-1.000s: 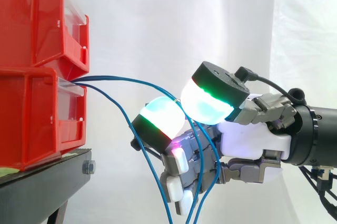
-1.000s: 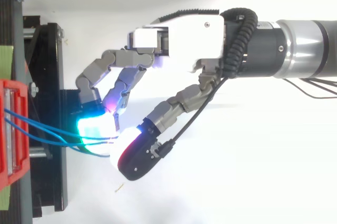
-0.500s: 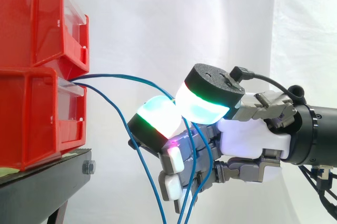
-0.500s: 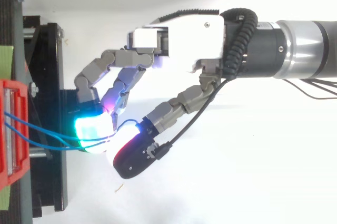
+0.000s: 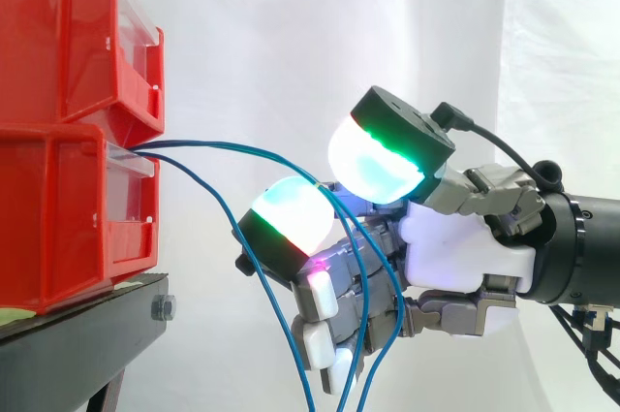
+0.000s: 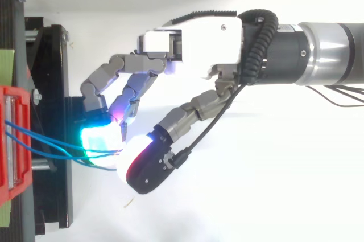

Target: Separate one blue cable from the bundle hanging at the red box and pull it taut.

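Three blue cables [image 5: 203, 144] came out of the front of the lower red bin [image 5: 58, 218], just under its top edge, below the upper red bin [image 5: 58, 34] stacked on it. Both bins stood on the black stand [image 5: 87, 330] before the white curtain [image 5: 291, 44]. The hand [image 5: 465, 257] reached in from the right with its fingers curled, clear of the bins and a little lower than the point where the cables left the bin. The cables ran into the hand. In the side view two cables arched almost level from the bin and bent over the cyan-lit finger pad [image 5: 295, 213]. The other dropped steeply from the bin and passed beside that pad. The thumb pad [image 5: 373, 165], glowing green and cyan, sat above and to the right of the finger pad. From there the cables fell across the lower curled fingers and ran out at the bottom edge. From above, the cables crossed the gap from the bin and slipped in between the finger pad and the thumb pad, which stood close together there. So the hand was closed around the blue cables. How firmly they were pinched could not be told. All three cables curved and sagged rather than running straight.
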{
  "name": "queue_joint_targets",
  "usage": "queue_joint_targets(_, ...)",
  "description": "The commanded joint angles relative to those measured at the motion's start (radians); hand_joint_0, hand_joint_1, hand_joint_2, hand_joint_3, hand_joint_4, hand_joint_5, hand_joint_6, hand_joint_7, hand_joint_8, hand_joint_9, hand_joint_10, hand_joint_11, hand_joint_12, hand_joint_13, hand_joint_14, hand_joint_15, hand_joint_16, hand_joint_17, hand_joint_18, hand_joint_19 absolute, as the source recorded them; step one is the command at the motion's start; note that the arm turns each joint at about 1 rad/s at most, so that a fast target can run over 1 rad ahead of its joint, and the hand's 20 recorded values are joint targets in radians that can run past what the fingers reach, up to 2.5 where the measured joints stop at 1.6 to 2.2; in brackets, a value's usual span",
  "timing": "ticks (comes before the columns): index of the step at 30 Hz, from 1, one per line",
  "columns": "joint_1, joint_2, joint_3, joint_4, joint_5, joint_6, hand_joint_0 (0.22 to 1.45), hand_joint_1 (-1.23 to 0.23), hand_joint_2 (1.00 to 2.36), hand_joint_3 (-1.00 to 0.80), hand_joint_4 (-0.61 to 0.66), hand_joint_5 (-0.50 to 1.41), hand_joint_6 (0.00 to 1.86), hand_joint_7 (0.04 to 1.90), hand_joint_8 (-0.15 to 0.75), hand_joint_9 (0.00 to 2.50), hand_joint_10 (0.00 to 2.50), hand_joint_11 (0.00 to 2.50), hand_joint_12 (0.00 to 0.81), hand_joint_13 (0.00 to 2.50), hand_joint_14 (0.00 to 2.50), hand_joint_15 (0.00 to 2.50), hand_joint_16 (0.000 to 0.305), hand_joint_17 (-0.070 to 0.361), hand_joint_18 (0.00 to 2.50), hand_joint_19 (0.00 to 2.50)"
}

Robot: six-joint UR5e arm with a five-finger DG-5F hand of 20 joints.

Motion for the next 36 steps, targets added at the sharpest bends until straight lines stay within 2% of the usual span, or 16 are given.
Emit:
queue_joint_targets(1, 0.000, -0.001, 0.000, 0.000, 0.000, 0.000, 0.63, -0.68, 1.00, -0.46, 0.17, -0.17, 0.80, 1.10, 0.355, 0.84, 0.02, 0.72, 0.393, 0.87, 0.02, 0.52, 0.049, 0.111, 0.93, 0.56)
queue_joint_targets(4, 0.000, -0.001, -0.001, 0.000, 0.000, 0.000, 0.63, -0.69, 1.01, -0.32, 0.14, -0.17, 0.82, 1.12, 0.355, 0.84, 0.01, 0.73, 0.397, 0.87, 0.02, 0.52, 0.050, 0.112, 0.93, 0.56)
queue_joint_targets(7, 0.002, 0.000, 0.000, 0.000, 0.000, 0.000, 0.63, -0.74, 1.02, -0.20, 0.16, -0.19, 0.85, 1.13, 0.365, 0.81, 0.01, 0.72, 0.404, 0.87, 0.02, 0.52, 0.051, 0.114, 0.95, 0.55)
queue_joint_targets(10, 0.002, 0.000, -0.001, 0.002, 0.003, 0.000, 0.65, -0.76, 1.02, -0.19, 0.16, -0.19, 0.86, 1.13, 0.364, 0.81, 0.02, 0.74, 0.408, 0.87, 0.02, 0.51, 0.051, 0.115, 0.94, 0.54)
queue_joint_targets(12, 0.002, 0.000, 0.000, 0.002, 0.003, 0.000, 0.68, -0.83, 1.02, -0.22, 0.13, -0.20, 0.87, 1.08, 0.357, 0.80, 0.02, 0.74, 0.403, 0.85, 0.02, 0.51, 0.050, 0.113, 0.93, 0.53)
queue_joint_targets(15, 0.002, 0.000, -0.001, 0.002, 0.003, 0.000, 0.73, -0.89, 1.01, -0.29, 0.09, -0.20, 0.87, 1.11, 0.346, 0.81, 0.02, 0.76, 0.399, 0.85, 0.02, 0.51, 0.049, 0.110, 0.93, 0.50)
queue_joint_targets(20, 0.002, 0.000, -0.001, 0.002, 0.003, 0.000, 0.78, -0.92, 1.01, -0.36, 0.09, -0.20, 0.90, 1.16, 0.340, 0.82, 0.02, 0.78, 0.389, 0.85, 0.02, 0.51, 0.048, 0.107, 0.91, 0.50)
queue_joint_targets(27, 0.003, -0.001, -0.003, -0.002, 0.003, -0.005, 0.83, -0.92, 1.00, -0.50, 0.08, -0.19, 0.90, 1.10, 0.331, 0.86, 0.02, 0.78, 0.379, 0.87, 0.02, 0.51, 0.047, 0.105, 0.91, 0.50)
queue_joint_targets(31, 0.003, 0.000, -0.004, -0.003, 0.003, -0.006, 0.82, -0.93, 1.00, -0.50, 0.12, -0.19, 0.89, 1.07, 0.332, 0.88, 0.02, 0.78, 0.380, 0.91, 0.02, 0.52, 0.046, 0.104, 0.93, 0.49)
queue_joint_targets(34, 0.003, 0.000, -0.004, -0.003, 0.003, -0.005, 0.77, -0.93, 1.00, -0.50, 0.13, -0.18, 0.90, 1.14, 0.340, 0.91, 0.02, 0.80, 0.380, 0.92, 0.02, 0.51, 0.045, 0.102, 0.95, 0.48)
queue_joint_targets(35, 0.003, 0.000, -0.004, -0.003, 0.003, -0.005, 0.74, -0.93, 1.00, -0.50, 0.14, -0.17, 0.90, 1.17, 0.345, 0.92, 0.02, 0.80, 0.382, 0.92, 0.02, 0.52, 0.045, 0.102, 0.95, 0.49)
queue_joint_targets(36, 0.003, 0.000, -0.004, -0.003, 0.003, -0.005, 0.67, -0.87, 1.00, -0.50, 0.14, -0.16, 0.89, 1.16, 0.349, 0.94, 0.02, 0.80, 0.381, 0.92, 0.02, 0.52, 0.045, 0.102, 0.95, 0.51)
